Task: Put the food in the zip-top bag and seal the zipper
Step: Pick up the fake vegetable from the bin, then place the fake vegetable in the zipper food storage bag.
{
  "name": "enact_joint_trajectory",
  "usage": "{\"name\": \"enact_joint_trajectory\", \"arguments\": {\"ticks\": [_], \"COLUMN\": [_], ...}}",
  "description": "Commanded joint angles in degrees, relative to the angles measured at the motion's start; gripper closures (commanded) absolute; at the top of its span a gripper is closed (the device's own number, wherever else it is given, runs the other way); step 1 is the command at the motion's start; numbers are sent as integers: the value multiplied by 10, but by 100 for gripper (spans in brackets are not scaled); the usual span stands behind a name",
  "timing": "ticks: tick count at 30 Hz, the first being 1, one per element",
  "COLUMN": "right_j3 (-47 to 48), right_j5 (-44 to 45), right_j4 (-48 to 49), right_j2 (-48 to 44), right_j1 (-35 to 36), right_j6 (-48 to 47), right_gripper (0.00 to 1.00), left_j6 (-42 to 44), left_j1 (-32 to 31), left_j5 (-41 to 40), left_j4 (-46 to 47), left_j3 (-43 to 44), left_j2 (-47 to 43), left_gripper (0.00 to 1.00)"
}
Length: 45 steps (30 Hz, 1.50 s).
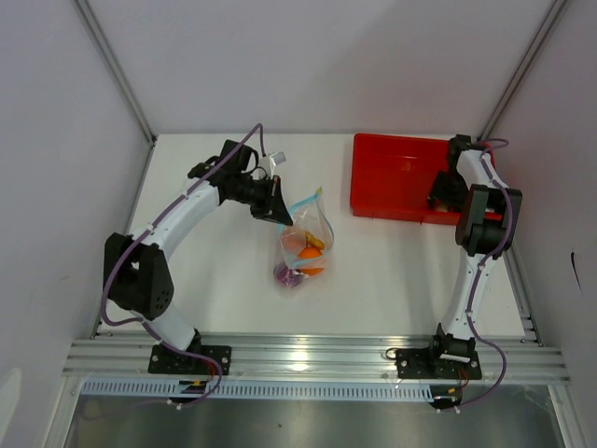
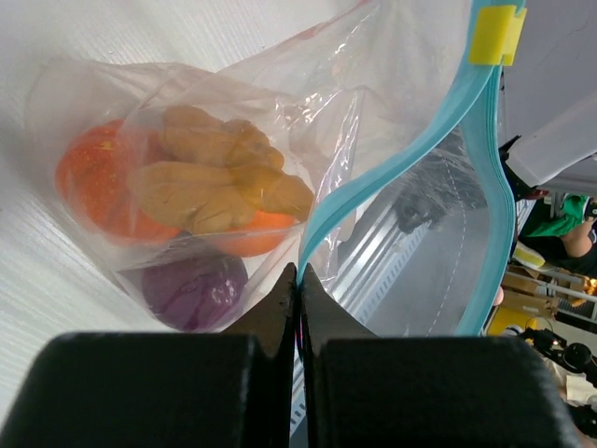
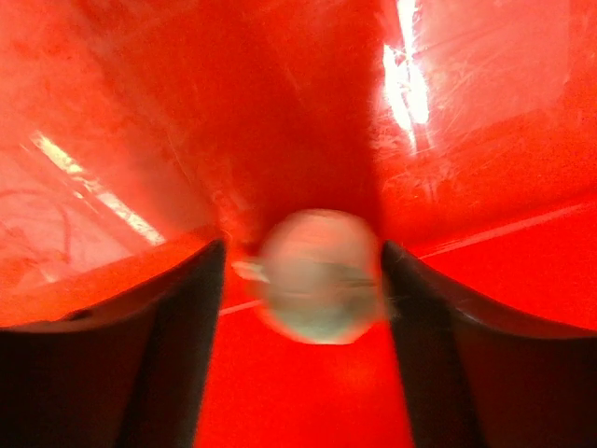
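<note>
The clear zip-top bag (image 1: 304,245) hangs over the table's middle, its zipper (image 1: 305,201) at the top. My left gripper (image 1: 283,217) is shut on the zipper's light blue strip (image 2: 410,149), fingertips pinched together (image 2: 298,271). A yellow slider (image 2: 496,35) sits at the strip's far end. Inside the bag are orange pieces (image 2: 89,182), yellow chunks (image 2: 219,173) and a purple round piece (image 2: 194,291). My right gripper (image 1: 440,191) is down in the red tray (image 1: 392,173), open (image 3: 301,247), with a small blurred whitish piece (image 3: 322,275) between its fingers.
The red tray's walls (image 3: 140,112) rise close around the right gripper. White walls bound the table at the left, right and back. A metal rail (image 1: 317,355) runs along the near edge by the arm bases.
</note>
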Motion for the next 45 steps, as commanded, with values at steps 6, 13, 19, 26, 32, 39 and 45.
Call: {"name": "enact_joint_trajectory", "arguments": {"ticks": [6,13,19,26,32,39,45], "right_j3": [-15,55,115,138,108,67,33], "right_j5": [30,11,-53,-125,-152,-174,-171], "right_j4": [-2,-15,-17,-11,-5,-2,-5], "right_j2": [-11,7,-7,-69,-138,-209,-272], "right_j1": [0,-15,-19,14,56,132,230], "right_j6": [15,23,46,59,60,45,16], "right_gripper": [60,68,68,68,68,69,68], "left_j6": [-21,-34,-56,-54,-63,-100,-108], "left_j1": [5,4,4,4,4,4,4], "left_j5": [12,8,-3,-18,-21,-30,-22], "left_j4": [31,39,35,6,-2,12,1], "left_j3": [-24,-49,-57,-32,-38,-49,-28], "left_j2": [-40,-66,-73,-65,-63,-64,-53], "left_gripper": [100,99,99,99,99,100,100]}}
